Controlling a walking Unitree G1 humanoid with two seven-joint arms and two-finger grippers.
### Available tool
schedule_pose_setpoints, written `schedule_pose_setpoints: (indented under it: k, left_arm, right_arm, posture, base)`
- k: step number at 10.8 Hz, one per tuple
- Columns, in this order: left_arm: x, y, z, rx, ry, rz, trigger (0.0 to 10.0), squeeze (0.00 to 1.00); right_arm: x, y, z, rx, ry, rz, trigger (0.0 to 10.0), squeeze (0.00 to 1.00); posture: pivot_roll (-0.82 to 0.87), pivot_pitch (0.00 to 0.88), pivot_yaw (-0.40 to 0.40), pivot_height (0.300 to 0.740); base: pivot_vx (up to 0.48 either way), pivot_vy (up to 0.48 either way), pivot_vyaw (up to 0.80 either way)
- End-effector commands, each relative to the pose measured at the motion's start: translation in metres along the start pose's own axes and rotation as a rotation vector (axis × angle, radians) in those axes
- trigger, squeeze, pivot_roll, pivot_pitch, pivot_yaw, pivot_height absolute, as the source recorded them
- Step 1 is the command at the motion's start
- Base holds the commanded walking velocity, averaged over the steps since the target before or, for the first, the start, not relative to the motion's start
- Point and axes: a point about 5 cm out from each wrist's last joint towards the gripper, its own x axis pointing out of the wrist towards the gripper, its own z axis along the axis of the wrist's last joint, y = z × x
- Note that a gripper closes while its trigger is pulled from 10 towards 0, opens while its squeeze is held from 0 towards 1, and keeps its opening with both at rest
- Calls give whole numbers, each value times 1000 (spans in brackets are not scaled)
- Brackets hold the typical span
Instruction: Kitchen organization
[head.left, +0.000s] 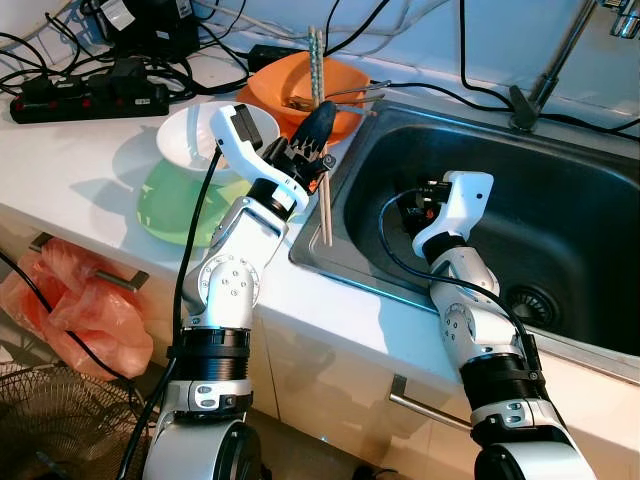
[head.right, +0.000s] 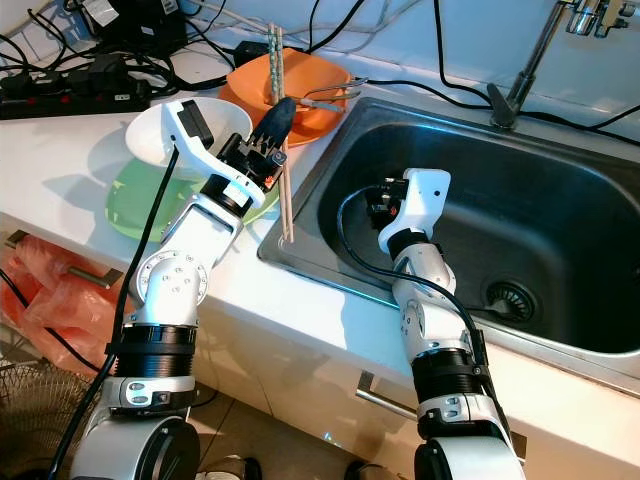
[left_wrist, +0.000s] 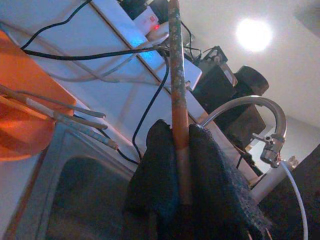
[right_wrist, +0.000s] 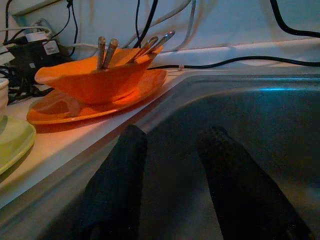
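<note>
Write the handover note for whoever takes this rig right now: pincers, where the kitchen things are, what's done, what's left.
Left pincer: shut on chopsticks, held upright at the sink's left rim, beside the orange bowl.
Right pincer: open, holding nothing, just above counter height over the sink.
Things: orange bowl on an orange plate holds chopsticks and metal utensils; white bowl sits on the green plate on the counter.
Done: chopsticks picked up.
Left: probably place them with the others in the orange bowl; final placement unclear.
</note>
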Motion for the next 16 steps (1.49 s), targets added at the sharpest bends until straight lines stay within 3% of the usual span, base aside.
schedule_pose_setpoints:
  k: [1,3,6,8,12,16]
  left_arm:
    - [0,1,-5,-60,-40,21,10000,0]
    - [1,10,4,-72,-131,97,10000,0]
    - [4,4,-10,-58,-86,116,10000,0]
    - [14,-4,-12,251,-2,141,10000,0]
    - [16,1,-13,359,-51,204,10000,0]
    - [29,-10,-28,600,47,153,10000,0]
  right_arm:
    - [-4,-2,-8,14,42,-5,10000,0]
    - [-4,-4,-8,14,42,-12,10000,0]
    - [-4,-2,-9,17,44,-13,10000,0]
    - [-4,-2,-10,19,43,-17,10000,0]
    - [-4,-3,-9,21,37,-27,10000,0]
    - [-4,-4,-9,19,36,-39,10000,0]
  posture:
    - [42,104,-10,740]
    - [43,106,-10,740]
    - [43,107,-8,740]
    - [46,107,-6,740]
    - [45,106,-3,740]
    - [37,107,5,740]
  base:
    - [0,0,0]
    - [0,0,0]
    - [0,0,0]
    - [0,0,0]
    - [0,0,0]
    - [0,0,0]
